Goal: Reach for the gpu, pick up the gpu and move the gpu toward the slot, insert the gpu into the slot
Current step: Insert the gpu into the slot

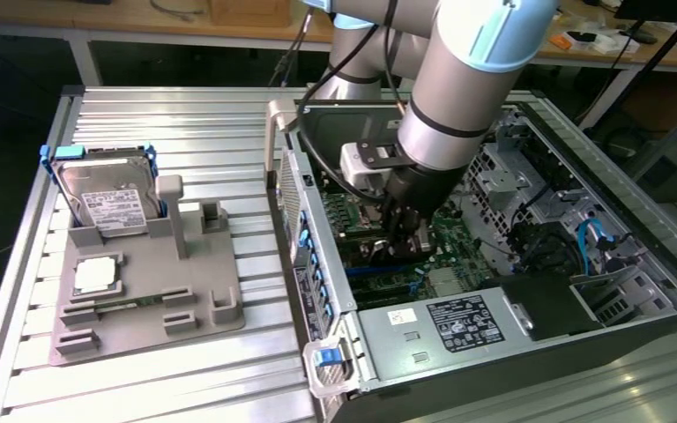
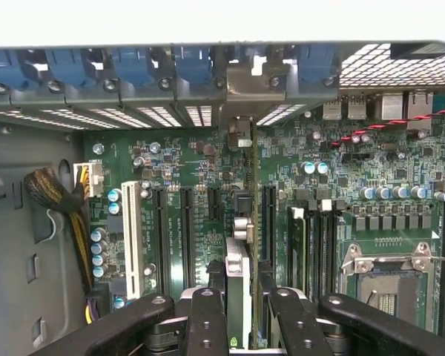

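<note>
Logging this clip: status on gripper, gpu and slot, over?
Gripper shut on gpu, down inside the computer case. Gpu edge-on over the motherboard, bracket at rear. Slot contact hidden. Nothing blocking.

gpu (image 2: 239,282) lower end behind fingers (image 2: 208,326), slot beneath hidden, arm top cut off

Ribbed bare-metal table (image 1: 174,115), matt grey plastic tray (image 1: 138,304), glossy green motherboard (image 2: 200,174)

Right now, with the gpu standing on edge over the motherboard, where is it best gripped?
Grip the gpu on its two flat faces near the free edge, coming straight down from the case's open side. It stands edge-on to the motherboard, so only that edge is reachable; the gripper already straddles it there.
</note>
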You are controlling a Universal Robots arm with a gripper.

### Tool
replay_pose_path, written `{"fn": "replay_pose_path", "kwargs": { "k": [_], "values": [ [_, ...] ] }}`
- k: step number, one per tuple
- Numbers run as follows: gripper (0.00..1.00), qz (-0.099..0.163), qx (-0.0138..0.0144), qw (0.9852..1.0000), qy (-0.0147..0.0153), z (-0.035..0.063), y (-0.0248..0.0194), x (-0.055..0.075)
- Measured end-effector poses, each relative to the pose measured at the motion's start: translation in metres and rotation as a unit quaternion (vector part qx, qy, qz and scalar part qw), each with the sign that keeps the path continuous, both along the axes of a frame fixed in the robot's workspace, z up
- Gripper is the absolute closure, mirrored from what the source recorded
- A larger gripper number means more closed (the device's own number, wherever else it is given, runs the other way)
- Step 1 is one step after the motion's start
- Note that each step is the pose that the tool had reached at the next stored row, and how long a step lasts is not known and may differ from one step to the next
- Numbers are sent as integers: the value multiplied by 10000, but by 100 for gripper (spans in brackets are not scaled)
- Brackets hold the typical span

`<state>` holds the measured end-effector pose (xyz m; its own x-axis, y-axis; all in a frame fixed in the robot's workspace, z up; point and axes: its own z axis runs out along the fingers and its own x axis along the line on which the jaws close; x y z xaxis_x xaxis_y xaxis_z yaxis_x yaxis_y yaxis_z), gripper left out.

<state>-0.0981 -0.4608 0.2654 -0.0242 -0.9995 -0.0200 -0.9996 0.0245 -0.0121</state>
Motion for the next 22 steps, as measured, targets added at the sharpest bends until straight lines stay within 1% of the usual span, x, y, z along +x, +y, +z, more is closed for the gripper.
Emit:
{"fn": "replay_pose_path", "kwargs": {
  "k": [22],
  "values": [
    [73,0,0,10000,0,-49,0,-50]
  ]
}}
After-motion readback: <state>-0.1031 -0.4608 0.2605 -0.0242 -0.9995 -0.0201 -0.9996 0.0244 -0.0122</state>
